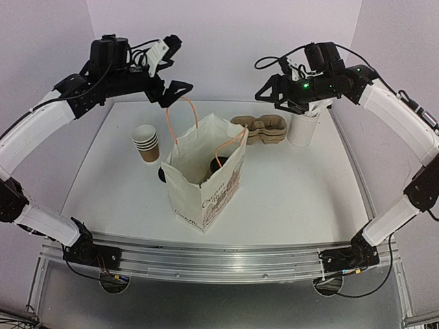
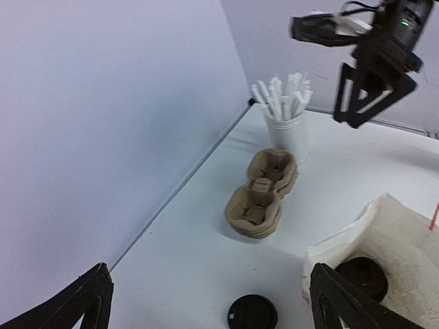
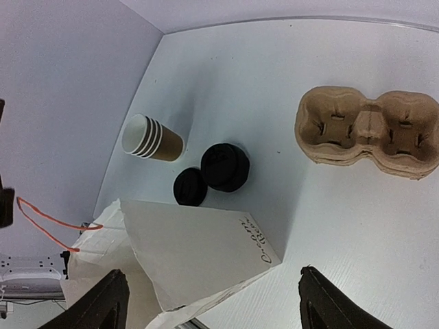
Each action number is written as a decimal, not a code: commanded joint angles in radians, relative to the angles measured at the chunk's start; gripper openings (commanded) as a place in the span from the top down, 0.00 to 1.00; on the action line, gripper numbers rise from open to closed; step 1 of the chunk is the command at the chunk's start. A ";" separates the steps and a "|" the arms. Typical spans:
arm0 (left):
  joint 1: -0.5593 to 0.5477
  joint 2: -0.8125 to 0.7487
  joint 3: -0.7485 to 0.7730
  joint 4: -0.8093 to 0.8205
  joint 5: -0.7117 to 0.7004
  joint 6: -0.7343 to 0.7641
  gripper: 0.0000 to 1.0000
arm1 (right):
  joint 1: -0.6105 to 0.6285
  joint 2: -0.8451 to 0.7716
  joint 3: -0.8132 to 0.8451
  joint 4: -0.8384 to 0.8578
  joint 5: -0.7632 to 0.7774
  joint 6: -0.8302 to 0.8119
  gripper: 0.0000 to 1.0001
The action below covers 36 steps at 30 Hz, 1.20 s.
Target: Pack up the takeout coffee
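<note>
A white paper bag (image 1: pixel 204 179) with orange handles stands open mid-table. Inside its mouth shows the round black lid of the takeout coffee (image 1: pixel 218 163), also seen past the bag's rim in the left wrist view (image 2: pixel 362 274); its brown cup body is hidden by the bag walls. My left gripper (image 1: pixel 175 92) hangs high above the bag's back left, open and empty. My right gripper (image 1: pixel 271 92) hangs high at the back right, open and empty, and the left wrist view shows it too (image 2: pixel 370 89). The bag (image 3: pixel 199 253) lies to the left of the right gripper's fingers.
A nested stack of brown cups (image 1: pixel 145 142) stands left of the bag. Two black lid piles (image 3: pixel 225 166) (image 3: pixel 190 186) lie between them. Brown pulp cup carriers (image 1: pixel 260 129) and a white cup of straws (image 1: pixel 304 127) sit at the back.
</note>
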 commanded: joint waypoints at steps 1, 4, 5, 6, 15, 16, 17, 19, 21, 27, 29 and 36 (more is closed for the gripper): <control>0.143 -0.099 -0.021 -0.048 -0.029 -0.053 0.00 | 0.004 0.015 0.021 0.004 -0.117 0.036 0.20; 0.186 -0.179 -0.140 -0.058 -0.028 0.004 0.01 | 0.003 0.021 -0.009 0.004 -0.159 0.062 0.21; 0.189 -0.206 -0.192 -0.065 -0.015 0.023 0.02 | 0.004 0.023 -0.022 0.005 -0.169 0.074 0.21; 0.189 -0.237 -0.241 -0.072 0.005 0.045 0.03 | 0.004 0.022 -0.038 0.005 -0.176 0.087 0.21; 0.187 -0.305 -0.569 -0.076 0.266 0.163 0.15 | 0.003 0.004 -0.108 0.002 -0.131 0.129 0.20; 0.186 -0.294 -0.575 -0.079 0.291 0.159 0.17 | 0.003 0.008 -0.105 0.002 -0.124 0.134 0.20; 0.185 -0.283 -0.584 -0.078 0.316 0.156 0.19 | 0.003 0.009 -0.106 0.003 -0.115 0.138 0.20; 0.177 -0.262 -0.603 -0.064 0.349 0.150 0.23 | 0.003 0.004 -0.115 0.000 -0.084 0.146 0.20; 0.152 -0.248 -0.626 -0.034 0.365 0.157 0.24 | -0.002 -0.011 -0.125 -0.022 -0.005 0.162 0.20; 0.060 -0.200 -0.666 0.040 0.365 0.142 0.26 | -0.035 -0.062 -0.036 -0.131 0.335 0.151 0.22; 0.028 -0.187 -0.673 0.062 0.364 0.129 0.27 | -0.063 -0.029 0.042 -0.198 0.419 0.125 0.25; -0.017 -0.133 -0.679 0.130 0.379 0.113 0.28 | -0.252 0.145 0.252 -0.263 0.489 0.032 0.37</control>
